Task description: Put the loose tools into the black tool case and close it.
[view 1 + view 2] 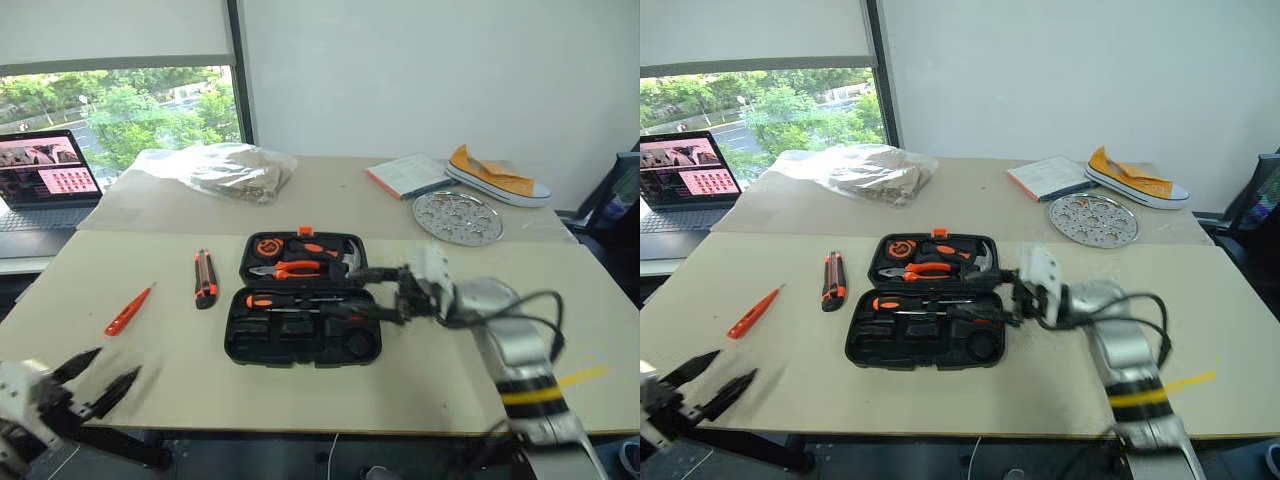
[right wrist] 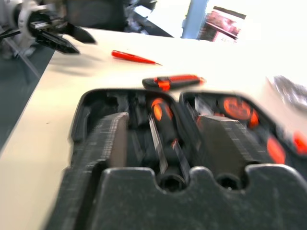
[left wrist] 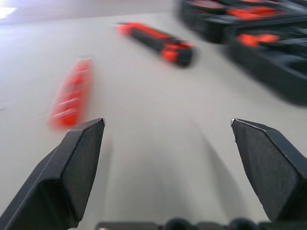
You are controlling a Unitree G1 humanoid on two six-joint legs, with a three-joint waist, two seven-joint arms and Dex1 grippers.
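While the black tool case point(image 1: 300, 300) lies open mid-table, the slim orange screwdriver point(image 1: 128, 311) lies well left; light, stiff, likely rolls; grip mid-handle. Left gripper point(image 1: 100, 378) spread, empty; right gripper point(image 1: 375, 295) parted, empty.

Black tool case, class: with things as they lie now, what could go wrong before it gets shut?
1. The right gripper, open, sits low over the black tool case; it could knock the screwdriver lying there out of its slot.
2. The orange screwdriver and utility knife lie loose outside; closing now would leave them out.
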